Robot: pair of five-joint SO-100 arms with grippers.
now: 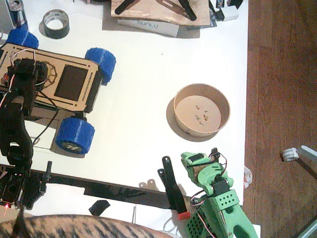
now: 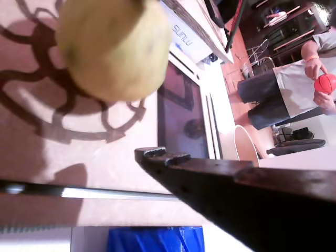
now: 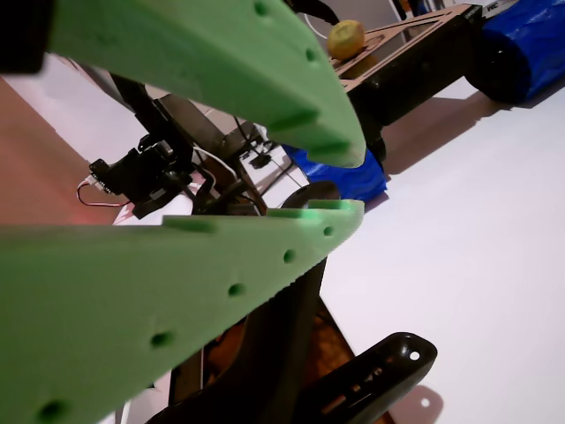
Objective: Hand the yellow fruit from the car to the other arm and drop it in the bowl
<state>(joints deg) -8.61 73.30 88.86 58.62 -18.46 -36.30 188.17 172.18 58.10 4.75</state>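
The black left gripper (image 2: 157, 157) hovered open above the lemon (image 2: 113, 47) on the car (image 1: 54, 79) — the green right gripper (image 3: 349, 181) sat open, empty.

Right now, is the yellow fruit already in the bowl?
No. The bowl holds only small crumbs, and the yellow fruit sits on the car.

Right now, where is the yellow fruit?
The yellow fruit sits on the car at the table's left, beside the left gripper.
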